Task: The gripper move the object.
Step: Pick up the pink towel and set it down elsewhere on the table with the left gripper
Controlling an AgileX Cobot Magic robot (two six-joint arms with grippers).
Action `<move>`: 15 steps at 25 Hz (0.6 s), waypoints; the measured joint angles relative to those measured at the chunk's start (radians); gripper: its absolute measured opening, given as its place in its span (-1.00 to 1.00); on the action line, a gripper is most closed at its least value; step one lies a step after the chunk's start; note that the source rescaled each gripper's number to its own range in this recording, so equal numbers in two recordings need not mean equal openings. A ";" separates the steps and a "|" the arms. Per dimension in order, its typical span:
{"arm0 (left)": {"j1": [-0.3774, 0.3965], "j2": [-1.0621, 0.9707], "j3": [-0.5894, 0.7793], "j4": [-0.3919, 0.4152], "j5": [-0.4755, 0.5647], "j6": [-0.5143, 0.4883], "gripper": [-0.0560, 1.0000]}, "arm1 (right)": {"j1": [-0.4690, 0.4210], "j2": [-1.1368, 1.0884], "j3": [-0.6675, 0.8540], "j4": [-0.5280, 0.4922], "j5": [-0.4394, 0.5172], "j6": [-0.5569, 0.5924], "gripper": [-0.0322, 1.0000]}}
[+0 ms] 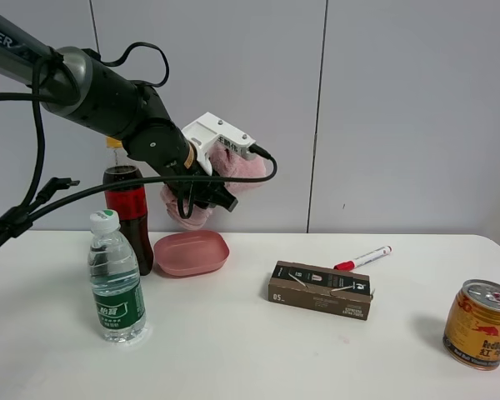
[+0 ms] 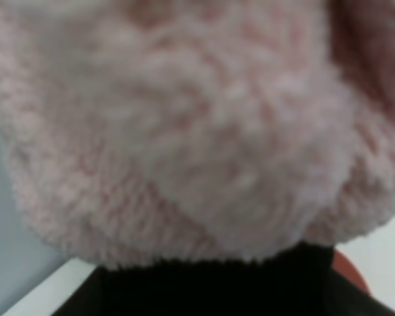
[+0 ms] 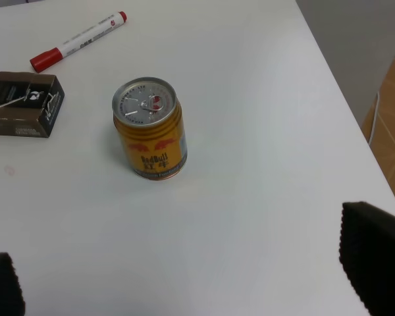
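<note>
The left gripper [image 1: 207, 192] is clamped on the pink towel [image 1: 248, 169] and holds it in the air, clear of the table [image 1: 233, 350]. The towel hangs across the fingers, one fluffy end sticking out toward the wall side and the other drooping below the gripper. It is above the pink dish [image 1: 192, 252], just beside the top of the cola bottle [image 1: 129, 212], and touches neither.

In the left wrist view the towel [image 2: 184, 131] fills almost the whole picture, pressed close to the camera. The dark strip along its lower edge may be its black band or a finger; the blur makes that hard to settle.

On the table, a water bottle [image 1: 117, 279] stands in front of the cola bottle. The brown box [image 1: 321, 290] lies near the middle with a red-capped marker [image 1: 362, 258] just behind it, and a yellow can [image 1: 481, 323] stands upright at the far right.

The right gripper [image 3: 187, 276] has its fingers wide apart and holds nothing. It hovers over bare table near the can [image 3: 149, 128], with the box [image 3: 20, 102] and marker [image 3: 79, 41] further off.
</note>
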 joint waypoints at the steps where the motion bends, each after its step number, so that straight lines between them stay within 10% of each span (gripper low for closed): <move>1: -0.002 0.000 0.000 0.017 0.000 0.000 -0.86 | 0.000 0.000 0.000 0.000 0.000 0.000 1.00; 15: -0.101 0.054 -0.001 0.172 -0.129 0.341 -0.86 | 0.000 0.000 0.000 0.000 0.000 0.000 1.00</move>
